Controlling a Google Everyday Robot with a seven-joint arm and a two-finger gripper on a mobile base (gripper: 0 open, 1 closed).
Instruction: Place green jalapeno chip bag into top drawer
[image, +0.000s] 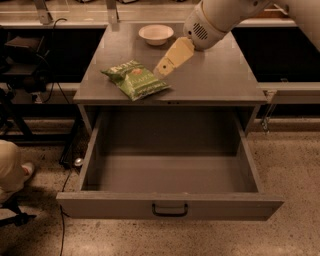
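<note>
The green jalapeno chip bag lies flat on the left front part of the grey cabinet top. The top drawer is pulled wide open below it, with a small dark handle at the centre of its front panel; nothing shows inside. My gripper reaches down from the upper right on a white arm. Its tan fingers point down-left, and the tips hang just right of the bag's upper right edge, above the top.
A white bowl stands at the back of the cabinet top, left of my arm. A person's leg and shoe show at the left on the floor. Cables and dark frames stand left of the cabinet. A grey rail runs along the right.
</note>
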